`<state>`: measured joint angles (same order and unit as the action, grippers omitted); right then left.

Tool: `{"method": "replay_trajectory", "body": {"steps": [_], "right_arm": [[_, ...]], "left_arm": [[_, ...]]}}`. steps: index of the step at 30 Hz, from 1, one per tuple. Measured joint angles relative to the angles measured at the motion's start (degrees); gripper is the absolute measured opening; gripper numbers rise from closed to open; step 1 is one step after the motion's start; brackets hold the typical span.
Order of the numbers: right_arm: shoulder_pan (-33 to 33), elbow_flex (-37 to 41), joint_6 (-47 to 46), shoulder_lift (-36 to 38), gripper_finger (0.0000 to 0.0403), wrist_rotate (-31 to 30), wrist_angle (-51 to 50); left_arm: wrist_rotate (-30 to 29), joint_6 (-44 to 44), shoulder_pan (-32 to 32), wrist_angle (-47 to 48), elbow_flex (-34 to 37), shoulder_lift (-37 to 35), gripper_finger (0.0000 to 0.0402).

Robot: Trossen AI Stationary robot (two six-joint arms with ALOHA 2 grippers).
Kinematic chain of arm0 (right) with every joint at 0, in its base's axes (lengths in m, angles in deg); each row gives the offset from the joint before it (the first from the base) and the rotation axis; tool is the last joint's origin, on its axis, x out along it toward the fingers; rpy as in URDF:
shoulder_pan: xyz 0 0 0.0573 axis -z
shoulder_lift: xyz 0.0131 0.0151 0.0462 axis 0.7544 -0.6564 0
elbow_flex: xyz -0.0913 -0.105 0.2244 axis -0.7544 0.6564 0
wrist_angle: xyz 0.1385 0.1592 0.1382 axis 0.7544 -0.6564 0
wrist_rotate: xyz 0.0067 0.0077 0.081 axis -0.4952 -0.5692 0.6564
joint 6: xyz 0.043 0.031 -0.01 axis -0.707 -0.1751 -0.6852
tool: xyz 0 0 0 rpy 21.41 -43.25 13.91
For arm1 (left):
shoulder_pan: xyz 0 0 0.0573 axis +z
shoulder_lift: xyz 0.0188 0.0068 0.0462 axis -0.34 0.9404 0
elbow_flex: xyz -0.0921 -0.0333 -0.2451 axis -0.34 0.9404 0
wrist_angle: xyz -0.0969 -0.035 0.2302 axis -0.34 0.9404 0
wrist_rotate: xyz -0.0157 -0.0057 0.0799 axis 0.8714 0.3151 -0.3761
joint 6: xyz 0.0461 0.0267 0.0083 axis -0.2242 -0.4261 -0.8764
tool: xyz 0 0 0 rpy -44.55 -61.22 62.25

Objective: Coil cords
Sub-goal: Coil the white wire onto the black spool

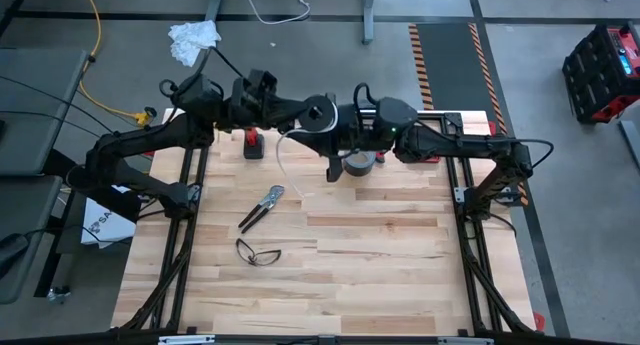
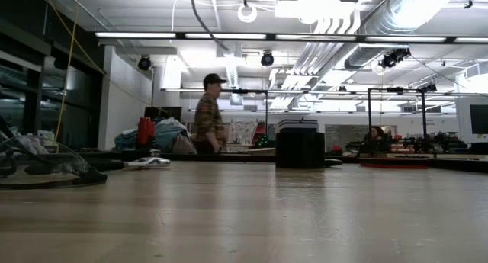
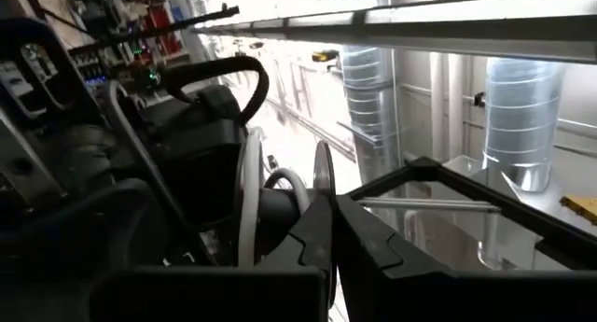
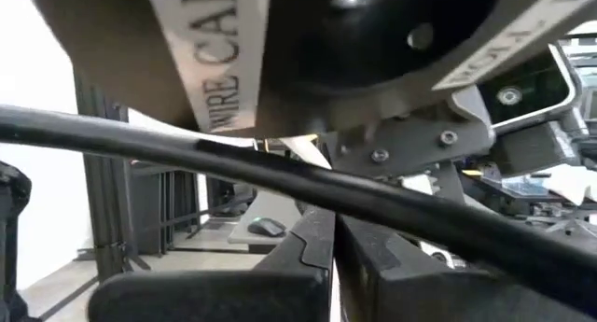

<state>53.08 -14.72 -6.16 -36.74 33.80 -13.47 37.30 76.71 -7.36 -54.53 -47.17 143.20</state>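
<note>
Both arms meet high over the far middle of the table. Between them is the small black round spool (image 1: pixel 320 113), carrying a white ring and a printed label (image 4: pixel 219 51). My left gripper (image 3: pixel 331 238) is shut on the spool's thin flange. From beside the spool the thin white cord (image 1: pixel 283 165) hangs in a slack curve toward the table; loops of the cord (image 3: pixel 247 201) show next to the flange. My right gripper (image 4: pixel 331 243) is shut just under the spool's face. The low view shows neither gripper. My left gripper pinches the rim of the spool's flange (image 3: pixel 324 177) between its two fingers, and the flange shows edge-on. The fingers come from the table's left, pointing slightly upward. The spool is lifted clear of the table. My right gripper has a white sliver (image 4: pixel 306 150) running to its shut fingertips; I cannot tell whether it touches the cord or the spool.
A grey tape roll (image 1: pixel 358 165) stands below the right gripper and a red-and-black item (image 1: pixel 253 145) below the left arm. Pliers (image 1: pixel 262 205) and safety glasses (image 1: pixel 258 252) lie mid-table. A person (image 2: pixel 207 114) stands in the room beyond the far edge.
</note>
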Motion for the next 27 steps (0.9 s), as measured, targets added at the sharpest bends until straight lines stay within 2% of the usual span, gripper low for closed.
{"method": "replay_trajectory", "body": {"steps": [4,12,27], "right_arm": [[0.22,0.0,0.17,0.0,0.0,0.02,0.08],[0.19,0.02,0.26,-0.04,0.0,1.02,1.98],[1.72,0.07,0.89,2.04,0.0,1.03,1.52]], "left_arm": [[2.06,2.48,0.02,0.13,-0.1,0.02,0.0],[13.06,6.23,-0.59,0.35,-0.16,0.04,0.0],[17.99,3.18,-0.41,1.92,-0.19,-0.88,0.0]]}}
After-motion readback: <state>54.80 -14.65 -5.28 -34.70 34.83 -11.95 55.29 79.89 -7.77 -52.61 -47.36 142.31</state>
